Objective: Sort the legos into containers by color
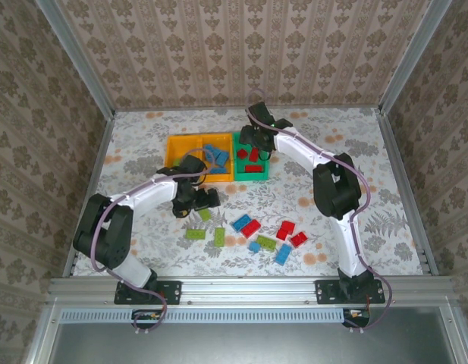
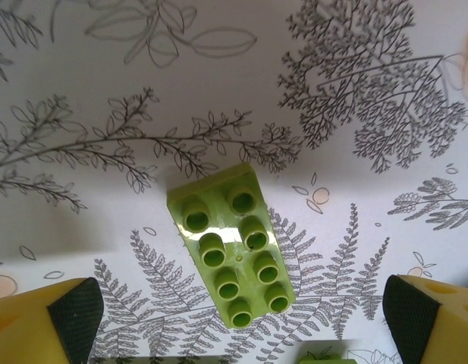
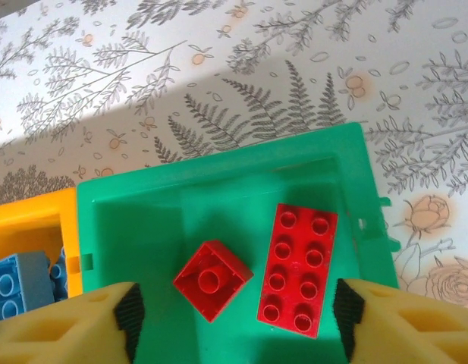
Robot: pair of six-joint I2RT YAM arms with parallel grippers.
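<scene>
Left jaws stood spread astride a lime green studded plastic brick [image 2: 230, 246] on the table [image 2: 105, 76], poised to pinch. At one o'clock, right jaws hung spread above the green plastic bin [image 3: 142, 205] holding red studded bricks [image 3: 298, 269].

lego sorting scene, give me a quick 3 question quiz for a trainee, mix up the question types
1. Multiple choice: which colour of bricks lies in the green bin? A blue, B red, C lime green.
2. True or false: the left gripper is shut on the lime green brick.
3. Short answer: what colour is the neighbouring bin that holds the blue bricks?

Key: 1 B; 2 false; 3 orange-yellow.
</scene>
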